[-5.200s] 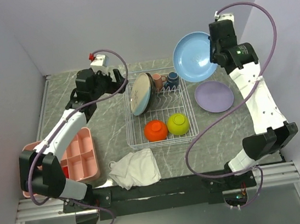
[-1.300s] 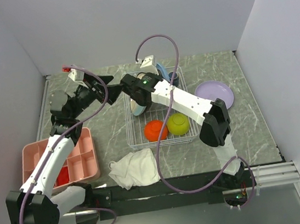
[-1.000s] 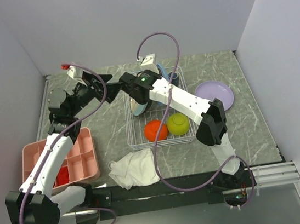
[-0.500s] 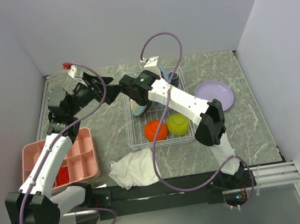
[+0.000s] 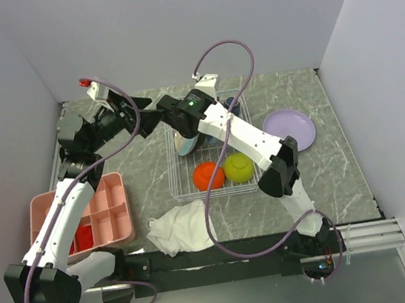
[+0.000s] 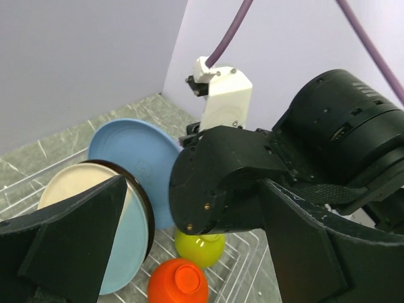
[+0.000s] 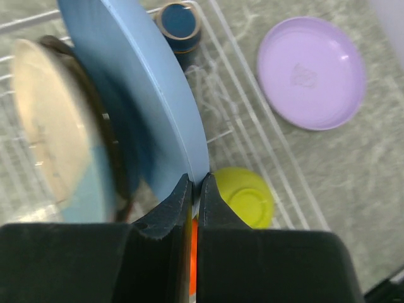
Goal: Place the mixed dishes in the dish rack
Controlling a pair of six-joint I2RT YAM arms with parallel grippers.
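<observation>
Right gripper (image 7: 194,183), pinching the round light-blue plate (image 7: 142,95) by its rim, holds it on edge at the white wire dish rack (image 5: 173,176) — apparently to slot it beside the upright cream-and-blue plate (image 7: 47,132) — with left gripper (image 5: 147,120) spread wide nearby.

The right arm stretched across leftward with the right end effector (image 7: 194,189) pinched nearly closed, facing the left end effector (image 6: 192,189), whose fingers were spread wide.

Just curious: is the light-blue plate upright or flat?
On edge: the light-blue plate stands beside the cream-and-blue plate, rim pinched by the right pincer.
</observation>
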